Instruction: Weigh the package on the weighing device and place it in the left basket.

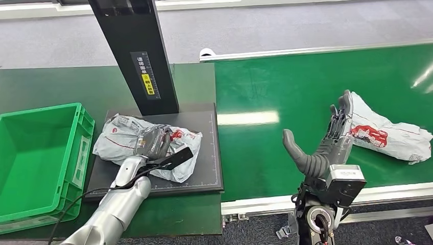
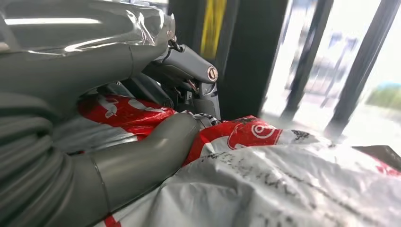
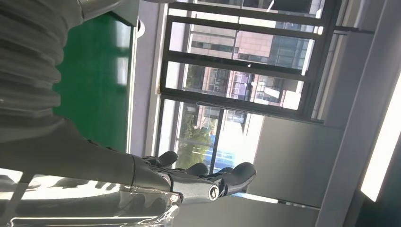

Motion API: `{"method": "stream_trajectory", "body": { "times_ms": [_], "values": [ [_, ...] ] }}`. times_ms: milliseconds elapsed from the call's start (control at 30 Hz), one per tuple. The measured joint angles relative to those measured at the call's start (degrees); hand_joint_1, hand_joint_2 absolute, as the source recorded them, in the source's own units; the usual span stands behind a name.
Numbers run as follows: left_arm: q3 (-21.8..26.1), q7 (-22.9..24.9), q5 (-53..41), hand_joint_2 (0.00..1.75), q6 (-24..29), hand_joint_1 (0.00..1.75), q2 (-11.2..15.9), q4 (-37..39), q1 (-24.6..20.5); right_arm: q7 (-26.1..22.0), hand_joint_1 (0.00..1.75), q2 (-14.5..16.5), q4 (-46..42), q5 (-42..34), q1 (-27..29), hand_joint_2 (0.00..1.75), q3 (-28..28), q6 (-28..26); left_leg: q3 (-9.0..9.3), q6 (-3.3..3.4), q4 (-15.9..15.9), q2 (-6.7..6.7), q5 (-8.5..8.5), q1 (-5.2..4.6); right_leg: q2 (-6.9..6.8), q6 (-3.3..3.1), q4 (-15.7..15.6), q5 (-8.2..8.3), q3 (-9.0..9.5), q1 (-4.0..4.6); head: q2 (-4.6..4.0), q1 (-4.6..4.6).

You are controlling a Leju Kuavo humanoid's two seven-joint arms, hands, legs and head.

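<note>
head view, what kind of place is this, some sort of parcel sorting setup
Probably a parcel sorting or logistics station: a green conveyor belt carrying a bagged package, a black weighing platform with another package, and a green basket beside it.

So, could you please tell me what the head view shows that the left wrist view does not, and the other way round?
Head view alone: the green basket, the black scale platform, the green conveyor belt, a second package lying on it, and the right robot hand, open, beside that package. Left wrist view alone: close detail of the left robot hand's thumb pressed into the red print of the package. Both: the left robot hand gripping the grey and red package beside the black post.
</note>
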Motion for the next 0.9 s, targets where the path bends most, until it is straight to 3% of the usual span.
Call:
{"method": "stream_trajectory", "body": {
  "times_ms": [100, 200, 333, 633, 767, 900],
  "values": [
    [-1.11, -3.2, 6.04, 1.75, 3.72, 1.75, -0.52, -14.39, 4.87, 0.0, 0.0, -0.04, 0.0, -0.4, 0.19, 1.75, 0.01, -0.5, -0.22, 0.02, 0.01, 0.0, 0.01, 0.0, 0.01, 0.01, 0.0, 0.01, -0.2, 0.0, 0.0, -0.01],
    [-3.27, -2.7, 7.27, 1.75, 5.64, 1.75, -0.26, -28.85, 8.68, -0.1, 0.0, -0.06, 0.0, -0.53, 0.85, 1.75, -0.01, -0.67, -0.41, 0.03, 0.01, -0.04, 0.0, -0.01, -0.01, 0.03, 0.0, 0.0, -0.37, -0.01, 0.0, 0.0],
    [-5.13, -2.11, 7.73, 1.75, 6.08, 1.75, 0.34, -40.0, 11.53, -0.19, 0.0, -0.06, 0.0, -0.53, 1.27, 1.75, -0.01, -0.67, -0.5, 0.04, 0.01, -0.04, -0.01, -0.01, -0.03, 0.04, -0.01, -0.01, -0.47, -0.01, 0.0, -0.01],
    [-5.46, -3.31, 10.95, 1.75, 12.02, 1.75, 1.6, -48.96, 13.28, -0.81, 0.0, -0.06, -0.02, -0.71, 2.07, 1.75, -0.01, -1.21, -0.5, 0.04, 0.01, -0.03, 0.02, 0.0, -0.02, 0.03, 0.0, 0.0, -0.47, -0.01, 0.0, -0.01],
    [-0.25, -5.67, 15.24, 1.75, 12.41, 1.75, 2.56, -50.08, 11.48, -1.56, 0.0, -0.06, -0.02, -1.73, 2.72, 1.75, -0.03, -2.02, -0.5, 0.03, 0.01, -0.03, 0.02, 0.01, -0.02, 0.03, 0.0, 0.0, -0.48, 0.0, 0.0, -0.01],
    [8.01, -4.28, 13.94, 1.75, 11.74, 1.75, 4.33, -43.59, 5.74, -2.18, 0.0, -0.1, -0.01, -3.11, 2.93, 1.75, 0.03, -2.16, -0.48, 0.0, 0.0, -0.03, 0.09, 0.03, -0.02, 0.0, 0.0, 0.02, -0.48, 0.02, 0.0, 0.0]
  ]
}}
